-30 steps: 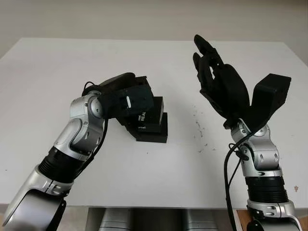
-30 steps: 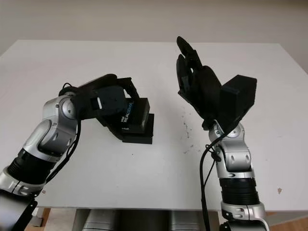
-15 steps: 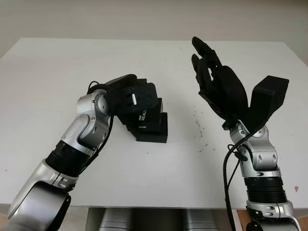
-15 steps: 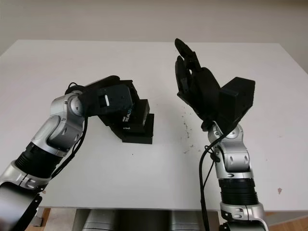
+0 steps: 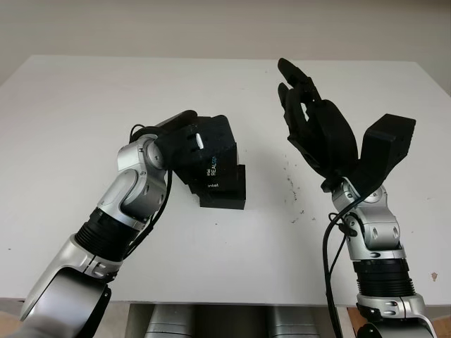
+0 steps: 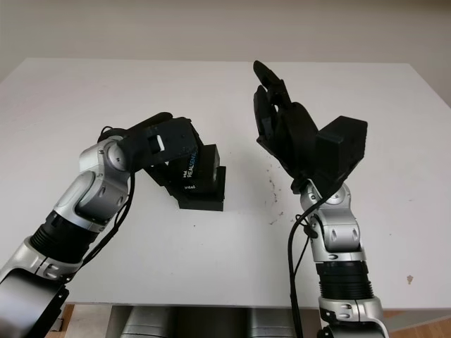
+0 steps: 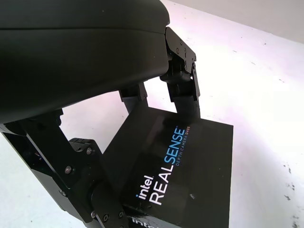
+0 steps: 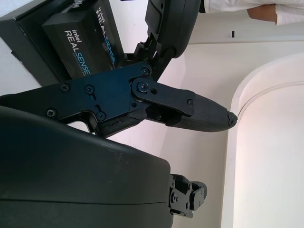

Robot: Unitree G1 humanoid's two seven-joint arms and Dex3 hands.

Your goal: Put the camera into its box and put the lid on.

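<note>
Left hand (image 5: pixel 189 138) has swung further over the box (image 5: pixel 224 193) since a second ago, fingers (image 7: pixel 183 71) grasping the lid (image 7: pixel 176 166), tilted and offset, one edge down on the box mid-worktop (image 5: pixel 84 98). Lid likely being seated; camera not visible, presumably inside. Right hand (image 5: pixel 315 127) stays raised, open, well apart.

Silver jointed arms, black hands, black cables
</note>
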